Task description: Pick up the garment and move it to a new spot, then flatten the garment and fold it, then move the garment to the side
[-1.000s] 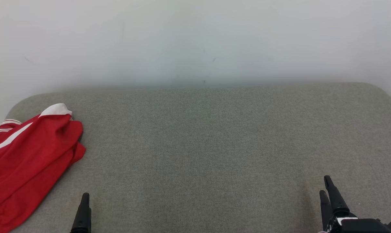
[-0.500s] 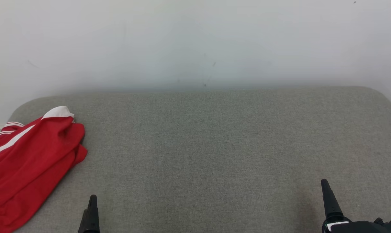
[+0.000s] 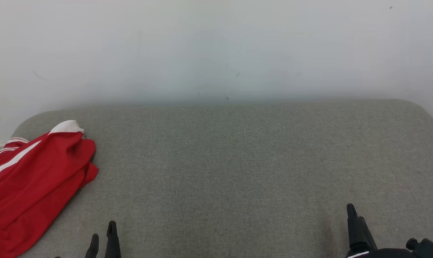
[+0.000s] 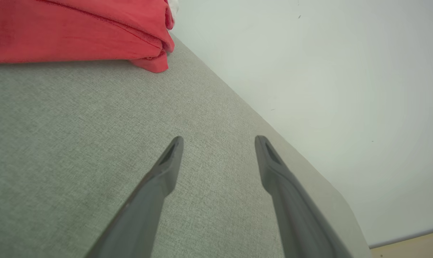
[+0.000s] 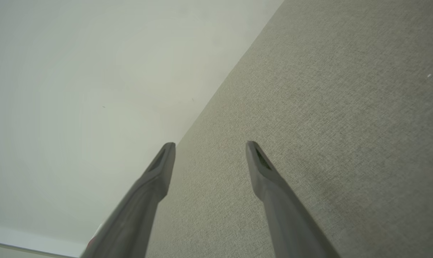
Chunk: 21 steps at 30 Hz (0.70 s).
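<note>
Your left gripper [image 3: 102, 230] is hovering at 7 o'clock in the head view, fingers spread and holding nothing. Your right gripper [image 3: 355, 215] is hovering at 5 o'clock, its fingers likewise spread and empty, as the right wrist view is showing. Note that the red jersey [image 3: 33, 186] is lying crumpled at 8 o'clock on the grey cloth-covered table top, its white collar [image 3: 65, 126] pointing toward the pale wall [image 3: 216, 46]. Neither gripper is touching the jersey; the left one is sitting nearer, the right one well apart.
</note>
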### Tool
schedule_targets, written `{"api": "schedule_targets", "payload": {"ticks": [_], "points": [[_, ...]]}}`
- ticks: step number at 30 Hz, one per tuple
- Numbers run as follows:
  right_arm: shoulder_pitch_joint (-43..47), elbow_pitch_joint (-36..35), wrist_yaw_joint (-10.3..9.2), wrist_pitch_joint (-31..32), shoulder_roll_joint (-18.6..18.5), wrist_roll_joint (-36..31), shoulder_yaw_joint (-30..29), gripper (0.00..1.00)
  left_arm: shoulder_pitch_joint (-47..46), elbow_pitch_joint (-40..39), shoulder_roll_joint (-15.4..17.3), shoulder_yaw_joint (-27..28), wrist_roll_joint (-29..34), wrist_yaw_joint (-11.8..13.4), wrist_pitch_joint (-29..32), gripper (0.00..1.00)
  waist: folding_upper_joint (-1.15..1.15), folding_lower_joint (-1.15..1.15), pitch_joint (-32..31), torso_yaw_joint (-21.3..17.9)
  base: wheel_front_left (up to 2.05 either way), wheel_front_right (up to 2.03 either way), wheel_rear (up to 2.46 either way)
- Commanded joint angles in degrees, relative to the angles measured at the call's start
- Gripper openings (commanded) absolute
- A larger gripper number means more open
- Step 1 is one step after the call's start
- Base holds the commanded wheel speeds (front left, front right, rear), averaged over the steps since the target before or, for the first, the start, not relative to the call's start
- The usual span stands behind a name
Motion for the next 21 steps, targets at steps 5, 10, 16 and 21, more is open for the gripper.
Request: {"api": "schedule_targets", "payload": {"ticks": [5, 10, 16, 21], "points": [[0.04, -0.03, -0.05, -0.78, -0.32, -7.52, 0.68, 1.00, 0.58, -1.26, 0.42, -0.84, 6.99, 0.20, -1.30, 1.00, 0.00, 0.00, -0.31, 0.05, 0.00, 0.00, 0.00], [0.36, 0.16, -0.06, -1.06, -0.34, -13.37, 0.69, 1.00, 1.09, -1.06, 0.54, -1.41, 11.70, 0.56, -2.12, 1.00, 0.00, 0.00, -0.65, 0.11, 0.00, 0.00, 0.00], [0.81, 0.19, -0.06, -1.93, -0.25, -18.23, 0.36, 1.00, 1.39, -0.67, 0.94, -1.98, 16.66, 1.19, -3.14, 1.00, 0.00, 0.00, -0.94, 0.18, 0.00, 0.00, 0.00], [1.13, 0.15, -0.07, -2.38, -0.21, -21.92, 0.60, 1.00, 1.53, -0.23, 1.76, -3.10, 20.54, 1.25, -3.94, 1.00, 0.00, 0.00, -1.14, 0.18, 0.00, 0.00, 0.00]]}}
